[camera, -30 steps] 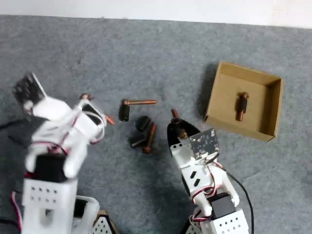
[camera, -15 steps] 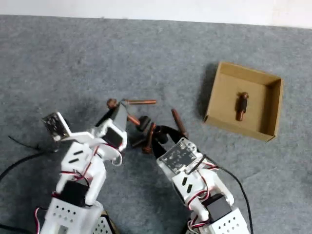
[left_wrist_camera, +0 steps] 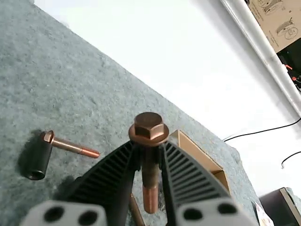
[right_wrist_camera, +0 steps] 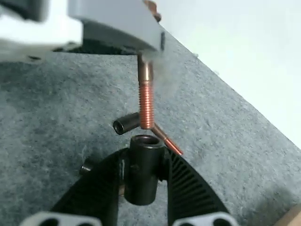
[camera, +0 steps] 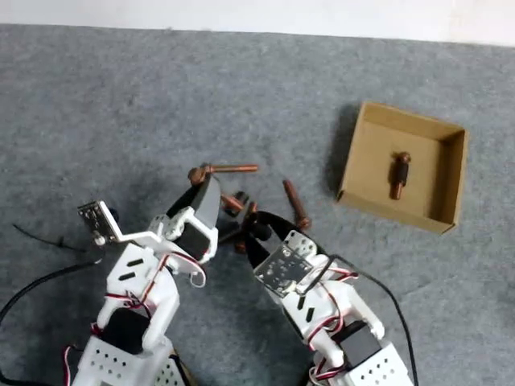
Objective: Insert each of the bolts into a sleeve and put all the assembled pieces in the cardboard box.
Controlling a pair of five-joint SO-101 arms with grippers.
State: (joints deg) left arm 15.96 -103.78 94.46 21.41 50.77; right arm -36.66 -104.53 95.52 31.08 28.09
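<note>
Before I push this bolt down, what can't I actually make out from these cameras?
- Right wrist view: whether the bolt tip is lined up in depth with the sleeve mouth; single angle, and the left end effector above is blurred.
- Left wrist view: the sleeve, hidden behind that end effector's fingers.
- High view: the sleeve and loose pieces, covered by both arms; count unclear.

A copper-coloured bolt (left_wrist_camera: 149, 132) and a black sleeve (right_wrist_camera: 141, 169) are shown, each framed by black ribbed fingers (left_wrist_camera: 113, 176). The mat (camera: 241, 88) is seen as mottled grey. At three o'clock, a tan cardboard box (camera: 368, 161) is seen.
</note>
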